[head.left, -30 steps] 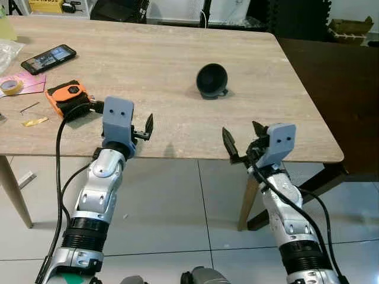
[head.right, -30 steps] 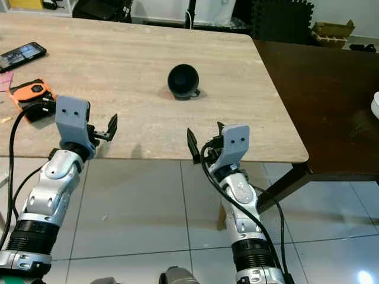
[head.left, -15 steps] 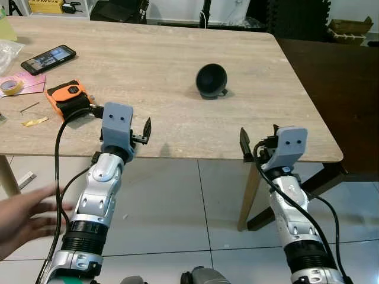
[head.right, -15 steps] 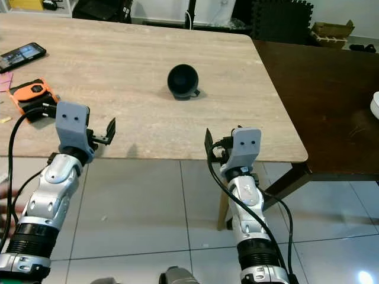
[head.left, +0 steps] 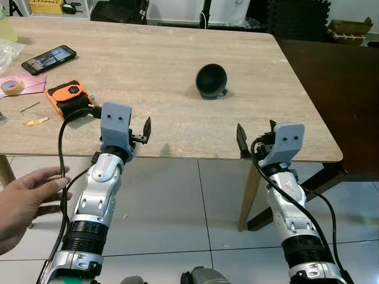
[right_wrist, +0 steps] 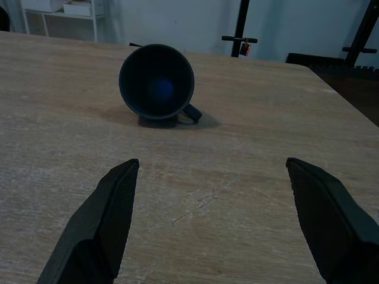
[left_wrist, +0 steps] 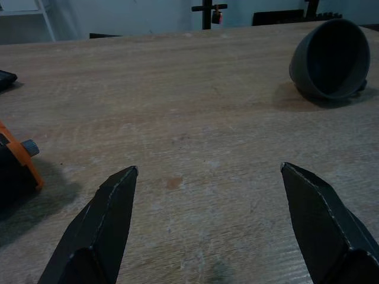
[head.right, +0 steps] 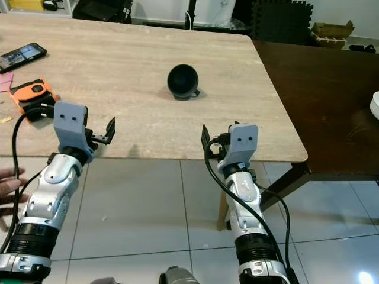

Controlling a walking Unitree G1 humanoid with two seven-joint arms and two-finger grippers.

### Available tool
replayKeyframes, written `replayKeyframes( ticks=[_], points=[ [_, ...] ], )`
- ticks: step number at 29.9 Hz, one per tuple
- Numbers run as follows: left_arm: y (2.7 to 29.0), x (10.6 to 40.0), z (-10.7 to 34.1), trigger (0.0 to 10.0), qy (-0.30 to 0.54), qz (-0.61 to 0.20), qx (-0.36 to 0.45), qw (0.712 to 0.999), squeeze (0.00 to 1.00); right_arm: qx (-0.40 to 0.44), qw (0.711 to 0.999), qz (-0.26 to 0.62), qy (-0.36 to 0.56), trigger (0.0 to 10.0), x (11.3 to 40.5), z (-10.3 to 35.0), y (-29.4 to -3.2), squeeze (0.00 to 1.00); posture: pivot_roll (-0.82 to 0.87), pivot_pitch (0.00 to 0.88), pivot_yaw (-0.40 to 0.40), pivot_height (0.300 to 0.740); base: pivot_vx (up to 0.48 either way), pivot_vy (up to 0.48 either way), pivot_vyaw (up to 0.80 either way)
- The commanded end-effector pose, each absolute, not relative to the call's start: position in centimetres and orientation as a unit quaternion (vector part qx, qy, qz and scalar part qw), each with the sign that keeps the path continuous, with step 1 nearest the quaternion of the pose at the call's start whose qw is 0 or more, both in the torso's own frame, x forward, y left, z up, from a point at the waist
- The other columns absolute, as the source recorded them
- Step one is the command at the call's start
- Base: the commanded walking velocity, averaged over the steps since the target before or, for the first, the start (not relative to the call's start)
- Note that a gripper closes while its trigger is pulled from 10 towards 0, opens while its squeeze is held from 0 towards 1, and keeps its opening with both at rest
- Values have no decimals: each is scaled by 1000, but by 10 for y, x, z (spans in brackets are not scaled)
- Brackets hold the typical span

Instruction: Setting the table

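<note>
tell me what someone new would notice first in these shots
Most striking is the dark mug lying on its side, alone mid-table, mouth toward the robot. Both arms hover at the wooden table's near edge, the left gripper and right gripper each with jaws spread wide and holding nothing. On the robot's left, a person's hand reaches in beside the left arm, below an orange-and-black tool and a phone.
</note>
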State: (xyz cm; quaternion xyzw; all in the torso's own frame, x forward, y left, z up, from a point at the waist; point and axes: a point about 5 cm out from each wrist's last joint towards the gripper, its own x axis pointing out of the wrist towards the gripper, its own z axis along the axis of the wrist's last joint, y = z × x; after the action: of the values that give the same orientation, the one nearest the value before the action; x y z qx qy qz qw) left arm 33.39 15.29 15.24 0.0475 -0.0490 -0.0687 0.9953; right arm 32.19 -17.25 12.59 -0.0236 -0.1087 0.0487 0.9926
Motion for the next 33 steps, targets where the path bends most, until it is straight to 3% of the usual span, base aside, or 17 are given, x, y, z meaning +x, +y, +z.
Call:
replayKeyframes(
  ticks=[1, 9, 33],
  points=[
    [152, 332, 145, 10000, -38, -72, 42, 996, 0, -20, 994, 36, -103, 10000, 320, 121, -180, 0, 63, 36, -44, 740, 0, 0, 0],
    [151, 331, 145, 10000, -39, -78, 39, 995, 0, -19, 994, 36, -104, 10000, 320, 121, -180, 0, 65, 35, -43, 740, 0, 0, 0],
    [153, 331, 146, 10000, -43, -80, 31, 995, 0, -18, 994, 39, -105, 10000, 322, 122, -179, 0, 67, 31, -47, 740, 304, 0, 0]
  ],
)
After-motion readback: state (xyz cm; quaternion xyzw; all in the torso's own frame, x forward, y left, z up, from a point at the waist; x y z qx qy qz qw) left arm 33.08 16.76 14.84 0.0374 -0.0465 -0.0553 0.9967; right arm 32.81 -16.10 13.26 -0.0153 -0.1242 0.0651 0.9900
